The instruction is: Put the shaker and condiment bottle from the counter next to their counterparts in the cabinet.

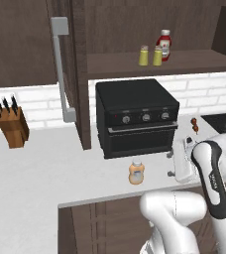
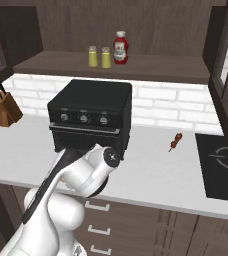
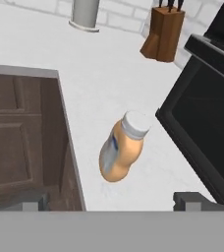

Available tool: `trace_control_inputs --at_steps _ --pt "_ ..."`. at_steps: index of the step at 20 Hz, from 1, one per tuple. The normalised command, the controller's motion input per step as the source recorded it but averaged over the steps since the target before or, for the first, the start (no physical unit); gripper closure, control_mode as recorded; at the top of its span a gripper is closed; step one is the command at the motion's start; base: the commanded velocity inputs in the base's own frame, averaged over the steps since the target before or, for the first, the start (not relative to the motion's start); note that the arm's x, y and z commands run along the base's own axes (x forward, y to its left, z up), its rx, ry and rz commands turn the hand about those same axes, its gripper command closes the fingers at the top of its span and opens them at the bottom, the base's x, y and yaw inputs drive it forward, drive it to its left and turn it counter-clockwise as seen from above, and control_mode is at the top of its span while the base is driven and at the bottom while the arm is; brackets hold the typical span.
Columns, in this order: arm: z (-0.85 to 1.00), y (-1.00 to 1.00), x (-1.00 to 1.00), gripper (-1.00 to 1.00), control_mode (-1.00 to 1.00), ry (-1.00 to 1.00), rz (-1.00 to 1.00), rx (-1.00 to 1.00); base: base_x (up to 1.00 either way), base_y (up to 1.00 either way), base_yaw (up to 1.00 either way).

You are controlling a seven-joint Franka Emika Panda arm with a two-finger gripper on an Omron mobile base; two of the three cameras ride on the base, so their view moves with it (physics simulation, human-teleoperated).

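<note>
**Condiment bottle on counter, both shakers on cabinet shelf, jaws open and empty**

No brand or text can be read anywhere. A pale label band is seen on the condiment bottle (image 1: 137,172), with a small blue mark in the hand view, too blurred to be read. A white label is carried by the red bottle (image 1: 164,44), lettering too small to be made out.

The gripper (image 3: 106,201) is seen with its two dark tips at the bottom of the hand view, set wide apart. Nothing is held and nothing is touched; the condiment bottle (image 3: 122,147) is framed between and beyond the tips, clear of both.

The condiment bottle is stood upright on the counter (image 1: 45,163), near the front edge, just in front of the black oven (image 1: 135,116), apart from it. White cap on top.

Two yellow-olive shakers (image 1: 150,56) are stood side by side, close together, on the cabinet (image 1: 184,60) shelf, just beside the red bottle. The same trio is seen in the right base view: shakers (image 2: 99,57), red bottle (image 2: 120,47).

The cabinet door (image 1: 80,74) is swung open, its grey bar handle (image 1: 61,69) facing out. A knife block (image 1: 12,124) is stood on the counter, well to the left. A small skewer-like item (image 2: 175,142) is laid on the counter right of the oven.
</note>
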Motion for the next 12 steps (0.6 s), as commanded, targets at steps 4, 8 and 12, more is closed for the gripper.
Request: trace_control_inputs --at_steps 4,8,12 --pt "-0.15 0.08 0.19 -1.00 -1.00 0.02 0.00 0.04 0.00 0.00 0.00" --pt "-0.05 0.19 0.05 -1.00 -1.00 0.08 -0.01 0.04 0.00 0.00 0.00" --pt "-0.01 0.20 0.03 -1.00 -1.00 0.10 -0.02 0.03 0.00 0.00 0.00"
